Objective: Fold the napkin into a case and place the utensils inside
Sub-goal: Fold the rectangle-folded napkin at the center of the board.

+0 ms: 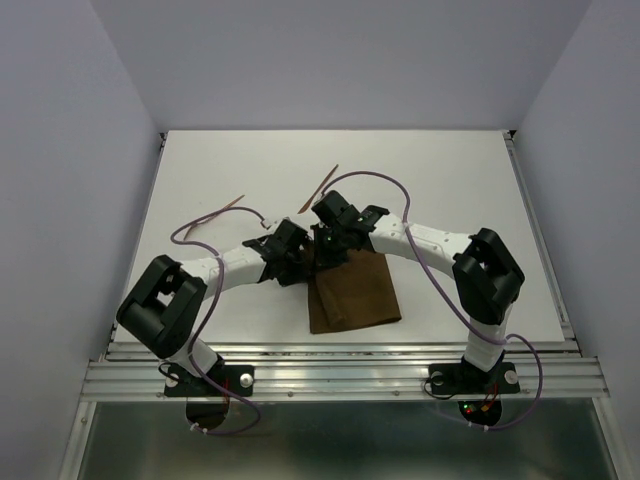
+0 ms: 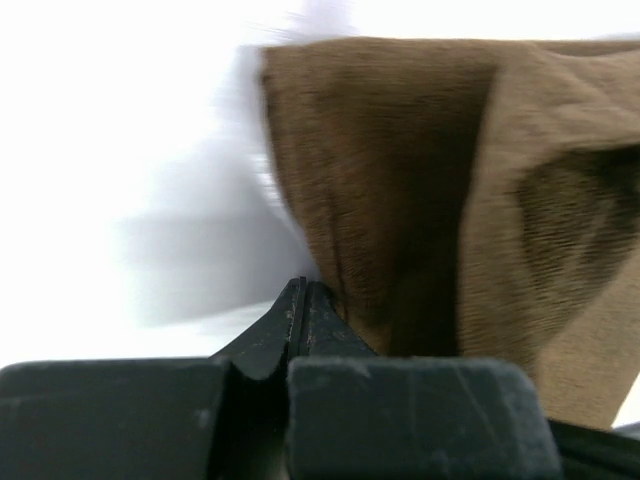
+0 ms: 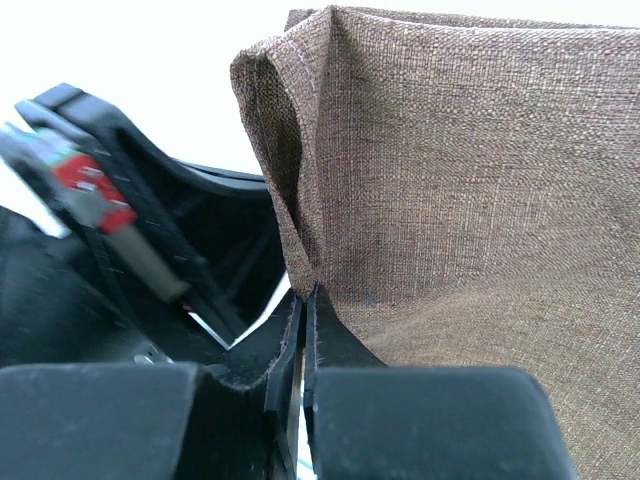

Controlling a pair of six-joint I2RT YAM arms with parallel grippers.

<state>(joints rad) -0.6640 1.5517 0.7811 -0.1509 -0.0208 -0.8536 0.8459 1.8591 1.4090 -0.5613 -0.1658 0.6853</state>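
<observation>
On table (image 1: 450, 200) centre, dk brown napkin (image 1: 355, 295) folded, R hand (image 3: 305, 296) pinching its corner, L hand (image 2: 303, 290) closed

Probably lab test cell: white table (image 1: 450, 180), plain grey walls (image 1: 350, 60), aluminium rail frame (image 1: 340, 375) at near edge.

The desk has a white tabletop (image 1: 450, 170); an aluminium rail (image 1: 340, 378) runs along its near edge; a thinner metal strip (image 1: 541, 240) lines the right edge; pale grey walls (image 1: 340, 60) stand beyond the far and side edges.
</observation>
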